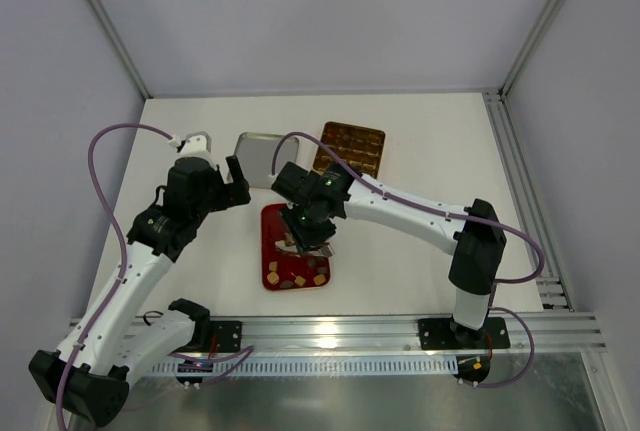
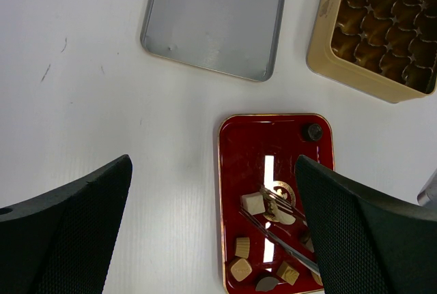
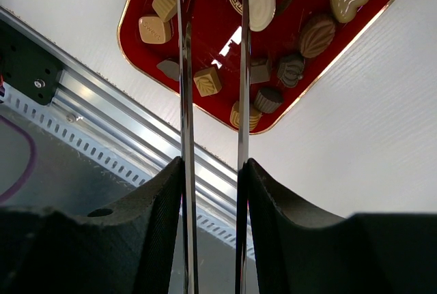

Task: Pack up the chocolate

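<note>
Right end effector (image 3: 212, 7) grips long metal tweezers (image 2: 283, 229), tips apart over flat red rectangular tray (image 1: 270, 221) | left end effector (image 2: 212, 232) spread, idle | advice: straddle one tan chocolate cube (image 2: 252, 203), close gently, lift straight.

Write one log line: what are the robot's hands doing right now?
left hand: open, hovering | right hand: shut on tongs, over red tray | chocolate: on tray | gold tin: looks empty

- Bright, even light falls from overhead on the matte white surface (image 1: 420, 151); shadows are soft and faint.
- A white glare streak crosses the glossy flat red rectangular tray (image 2: 273, 171).
- The black textured jaws loom blurred in both wrist views.
</note>
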